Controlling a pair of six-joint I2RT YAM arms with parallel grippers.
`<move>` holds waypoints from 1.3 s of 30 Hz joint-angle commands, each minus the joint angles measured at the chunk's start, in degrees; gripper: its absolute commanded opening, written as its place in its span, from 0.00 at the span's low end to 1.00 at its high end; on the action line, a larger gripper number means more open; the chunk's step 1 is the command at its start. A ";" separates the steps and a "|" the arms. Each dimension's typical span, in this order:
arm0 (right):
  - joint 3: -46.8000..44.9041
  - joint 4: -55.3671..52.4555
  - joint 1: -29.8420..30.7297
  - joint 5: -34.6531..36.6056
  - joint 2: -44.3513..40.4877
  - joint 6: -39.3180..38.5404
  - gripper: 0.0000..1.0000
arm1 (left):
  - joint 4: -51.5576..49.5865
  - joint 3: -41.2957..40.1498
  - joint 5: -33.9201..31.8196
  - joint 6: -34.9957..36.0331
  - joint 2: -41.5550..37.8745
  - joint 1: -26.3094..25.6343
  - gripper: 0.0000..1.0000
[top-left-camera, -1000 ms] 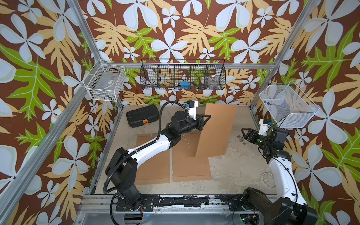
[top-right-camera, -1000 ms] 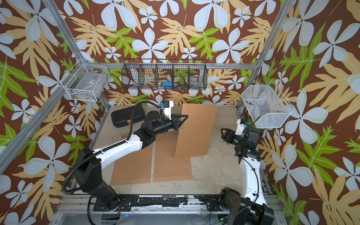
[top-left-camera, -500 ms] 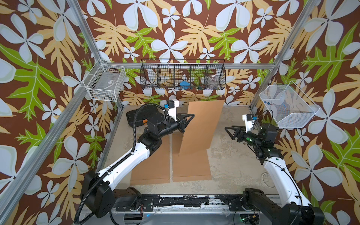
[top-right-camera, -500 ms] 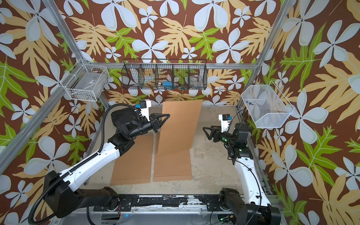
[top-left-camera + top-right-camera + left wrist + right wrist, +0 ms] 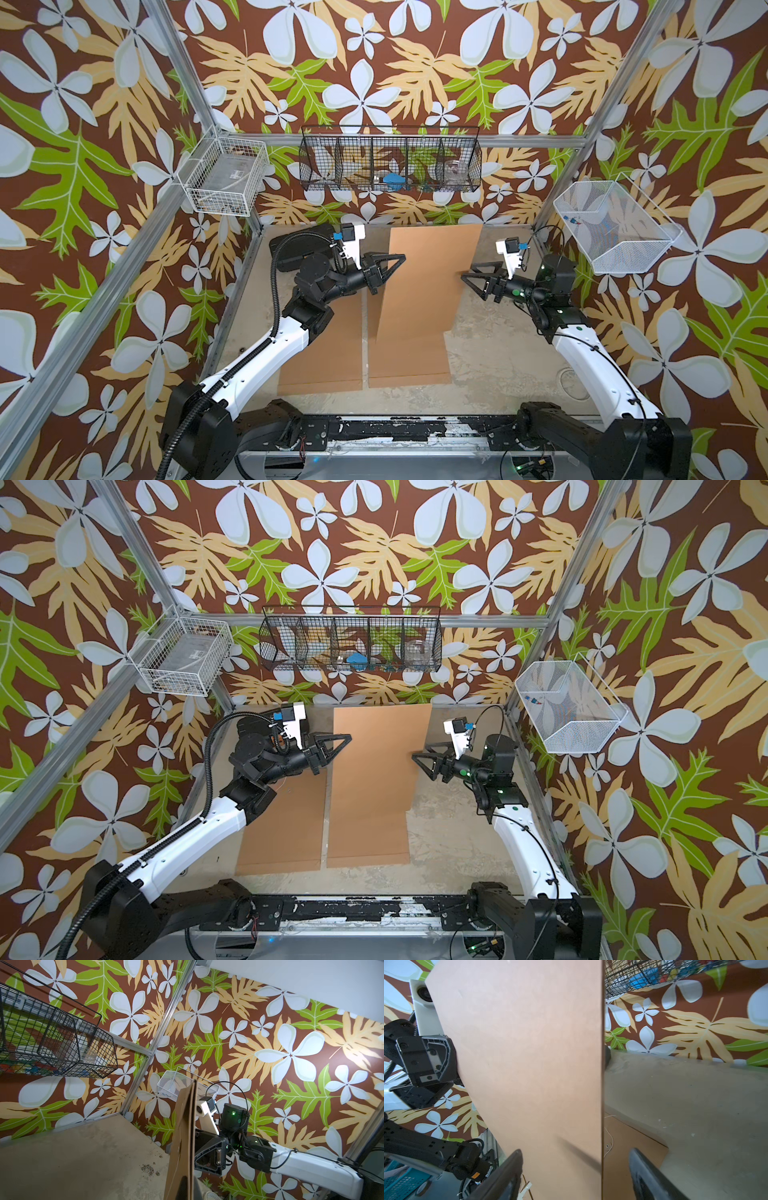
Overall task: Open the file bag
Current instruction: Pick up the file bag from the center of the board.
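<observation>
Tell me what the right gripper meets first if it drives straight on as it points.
The right gripper would meet the raised file bag edge-on; its open jaws look lined up either side of that edge.

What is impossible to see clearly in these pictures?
- File bag closure: right wrist view shows only a plain face.
- Left gripper fingertips: bag hides them in right wrist view.
- Black case: left arm covers most, in both top views.
- Black wire basket contents: too small, behind mesh, in both top views.

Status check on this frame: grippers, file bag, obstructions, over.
Left gripper shut on file bag, bag standing roughly upright. Right gripper open, jaws astride its opposite edge, not clamped. Nothing blocking.
</observation>
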 commanded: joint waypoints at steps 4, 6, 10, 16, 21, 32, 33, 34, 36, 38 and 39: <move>1.03 2.02 2.86 -2.74 1.65 -1.08 0.81 | 11.83 -1.66 3.77 -7.04 0.37 1.79 0.00; 1.40 1.74 4.42 -3.29 1.75 -2.01 0.79 | 12.64 -2.21 3.77 -7.64 0.40 2.31 0.00; 2.26 -0.43 6.55 -4.22 1.46 -4.23 0.69 | 10.65 -2.43 1.89 -5.76 0.31 3.31 0.00; 2.32 -1.46 6.62 -3.93 0.34 -4.33 0.27 | 3.49 -1.80 -3.75 0.02 1.04 5.47 0.00; 3.19 -3.37 6.65 -1.40 0.51 -5.11 0.10 | -0.65 -0.71 -7.79 3.66 2.09 6.24 0.00; 4.23 -6.90 7.64 10.94 -2.26 -6.51 0.00 | -12.17 3.29 -17.07 7.08 3.83 6.32 0.59; 4.67 -8.02 8.00 12.90 -2.52 -6.90 0.00 | -13.90 3.80 -18.87 7.57 3.70 6.32 0.64; 5.17 -9.13 8.34 14.63 -2.70 -7.23 0.00 | -15.33 4.35 -20.45 7.90 3.55 6.32 0.68; 5.92 -10.87 9.05 18.46 -3.31 -7.72 0.00 | -18.51 5.90 -23.28 8.22 3.40 6.32 0.74; 6.38 -11.77 9.83 21.33 -3.93 -7.63 0.00 | -20.93 7.56 -24.19 8.05 3.57 6.19 0.79; 6.64 -12.16 10.49 22.94 -4.20 -7.70 0.00 | -22.29 8.52 -24.80 8.09 3.67 5.92 0.83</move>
